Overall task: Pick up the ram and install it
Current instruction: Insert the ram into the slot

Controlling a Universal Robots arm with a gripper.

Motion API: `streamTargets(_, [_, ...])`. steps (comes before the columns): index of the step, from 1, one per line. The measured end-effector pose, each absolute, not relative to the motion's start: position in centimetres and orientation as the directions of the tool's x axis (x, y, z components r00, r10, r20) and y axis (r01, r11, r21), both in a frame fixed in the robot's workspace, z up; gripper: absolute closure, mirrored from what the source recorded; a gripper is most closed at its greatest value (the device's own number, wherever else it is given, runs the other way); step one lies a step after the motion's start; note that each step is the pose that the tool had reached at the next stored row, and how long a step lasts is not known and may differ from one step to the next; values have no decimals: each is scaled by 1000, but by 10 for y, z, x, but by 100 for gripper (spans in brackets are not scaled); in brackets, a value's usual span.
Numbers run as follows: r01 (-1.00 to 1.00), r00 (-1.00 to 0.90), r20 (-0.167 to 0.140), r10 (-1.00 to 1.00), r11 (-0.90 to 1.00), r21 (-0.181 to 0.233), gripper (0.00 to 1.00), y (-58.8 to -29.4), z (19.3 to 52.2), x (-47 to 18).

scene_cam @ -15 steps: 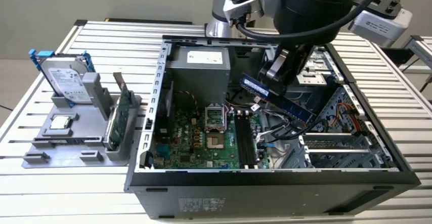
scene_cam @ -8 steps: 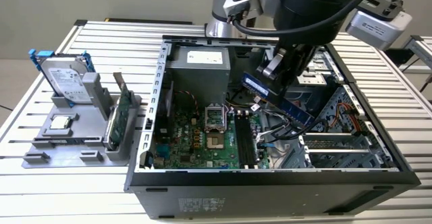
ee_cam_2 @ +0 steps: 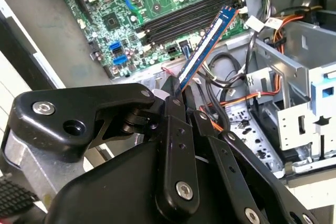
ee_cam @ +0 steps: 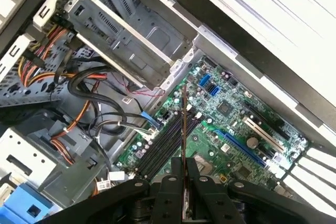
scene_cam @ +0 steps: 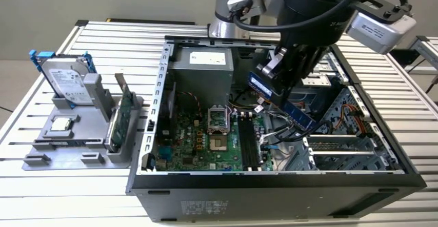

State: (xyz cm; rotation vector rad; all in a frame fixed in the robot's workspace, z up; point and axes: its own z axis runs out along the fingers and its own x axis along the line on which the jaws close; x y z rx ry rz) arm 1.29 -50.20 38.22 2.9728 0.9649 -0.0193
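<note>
The gripper (scene_cam: 277, 76) clenches the ram (scene_cam: 291, 106), tilted above the slots (scene_cam: 247, 141) inside the case (scene_cam: 274, 180). Pickup looks done, seating not, which likely demands levelling it over a slot.

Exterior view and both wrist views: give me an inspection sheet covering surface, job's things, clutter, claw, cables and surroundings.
Surface: slatted metal table carrying an open computer case.
Job's things: ram held tilted above the motherboard, not yet seated; the memory slots look empty.
Clutter: grey holder at the exterior view's left, with a hard drive and a green circuit card standing in it.
Claw: claw shut on the middle of the ram.
Cables: black and orange cables lie loose inside the case beside the motherboard.
Surroundings: plain grey wall behind the table, some equipment at the exterior view's right edge.
</note>
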Motion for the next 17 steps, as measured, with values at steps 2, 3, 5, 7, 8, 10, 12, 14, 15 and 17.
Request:
streamTargets(2, [568, 823, -17, 568, -823, 11, 100, -502, 382, 13])
streamTargets(3, [557, 830, -17, 557, -830, 11, 100, -502, 382, 13])
streamTargets(5, [537, 844, -17, 536, -844, 12, 100, -502, 382, 13])
streamTargets(7, [517, 856, -17, 517, -856, 11, 100, -502, 382, 13])
streamTargets(8, [507, 862, -17, 507, -862, 12, 100, -502, 382, 13])
streamTargets(10, [486, 874, -17, 486, -874, 12, 100, -502, 382, 13])
streamTargets(12, [465, 885, -17, 464, -885, 12, 100, -502, 382, 13])
streamTargets(14, [444, 896, -17, 444, -896, 12, 100, -502, 382, 13])
streamTargets(15, [433, 901, -17, 433, -901, 12, 100, -502, 382, 13])
streamTargets(17, [412, 911, -17, 412, -911, 12, 100, -502, 381, 13])
